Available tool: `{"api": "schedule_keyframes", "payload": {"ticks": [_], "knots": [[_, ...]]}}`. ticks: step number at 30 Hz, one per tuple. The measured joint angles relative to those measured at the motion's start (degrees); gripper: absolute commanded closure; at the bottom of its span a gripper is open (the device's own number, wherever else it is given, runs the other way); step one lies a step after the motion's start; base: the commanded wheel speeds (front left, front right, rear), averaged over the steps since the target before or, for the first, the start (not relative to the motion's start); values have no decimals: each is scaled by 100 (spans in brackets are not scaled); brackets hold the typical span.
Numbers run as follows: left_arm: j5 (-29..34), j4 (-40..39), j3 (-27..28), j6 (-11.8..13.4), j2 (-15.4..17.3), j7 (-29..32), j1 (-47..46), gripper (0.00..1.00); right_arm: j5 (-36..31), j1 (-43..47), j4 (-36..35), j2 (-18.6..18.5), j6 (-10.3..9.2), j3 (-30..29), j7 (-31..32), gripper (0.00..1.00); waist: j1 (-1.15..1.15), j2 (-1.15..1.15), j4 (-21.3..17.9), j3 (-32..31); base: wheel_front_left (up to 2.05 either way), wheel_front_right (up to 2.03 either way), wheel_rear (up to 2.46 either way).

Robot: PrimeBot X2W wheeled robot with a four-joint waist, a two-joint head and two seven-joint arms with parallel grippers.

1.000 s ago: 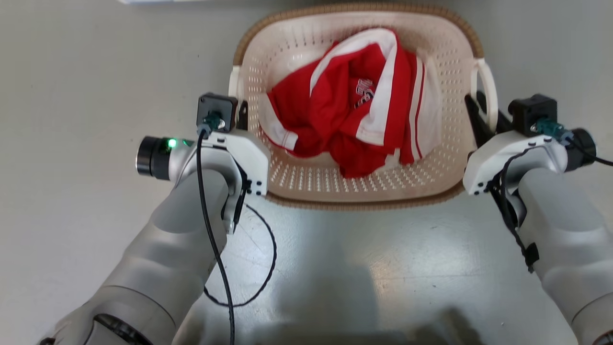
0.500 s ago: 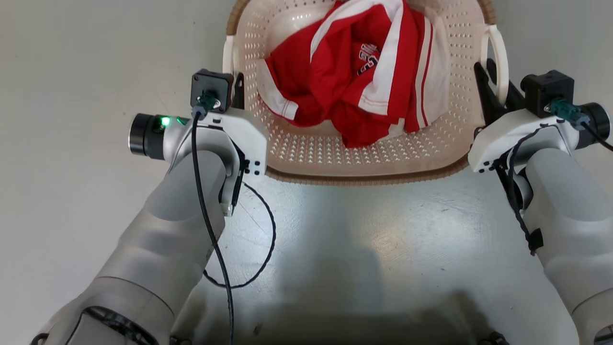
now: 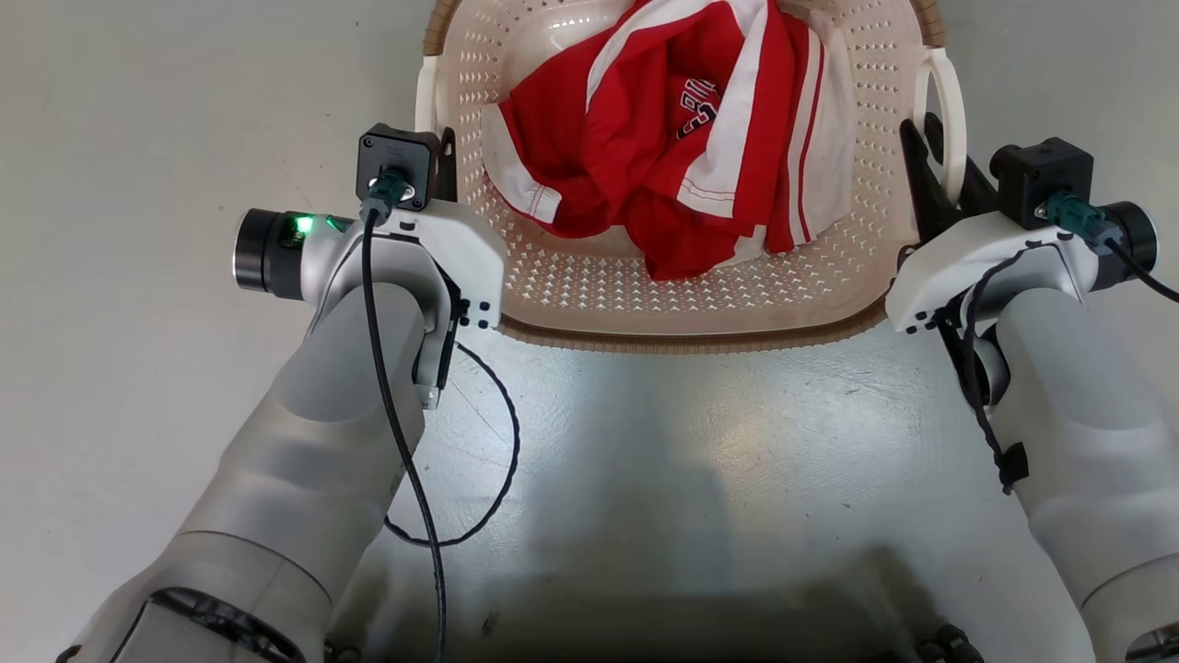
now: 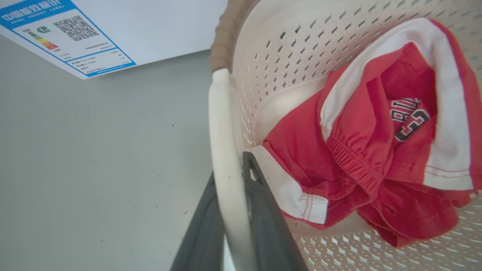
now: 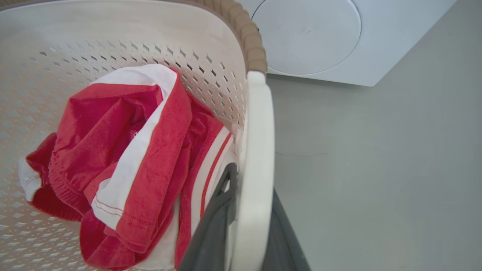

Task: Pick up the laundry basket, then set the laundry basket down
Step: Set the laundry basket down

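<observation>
Here's the laundry basket (image 3: 645, 295), upright with its mouth facing up: cream-white perforated walls, brown woven-look rim (image 3: 691, 343), and a white loop handle (image 3: 951, 110) on each short side. Crumpled red-and-white clothing (image 3: 672, 138) is heaped inside.

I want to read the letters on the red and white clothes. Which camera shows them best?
The left wrist view: the dark lettering on the crumpled red-and-white cloth garment is large and close there. The head view shows it small and tilted; in the right wrist view, folds mostly hide it.
</observation>
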Motion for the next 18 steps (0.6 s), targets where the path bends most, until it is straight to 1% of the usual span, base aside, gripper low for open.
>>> {"api": "schedule_keyframes", "payload": {"ticks": [7, 18], "knots": [[91, 64, 90, -48, -1, 0, 0, 100, 0, -1, 16, 35, 0, -2, 0, 100, 0, 0, -34, 35, 0, 0, 0], [126, 57, 180, -48, -11, 0, 1, 100, -2, -5, 56, 48, 0, -13, 0, 100, 0, 0, -51, 72, 0, 0, 0]]}}
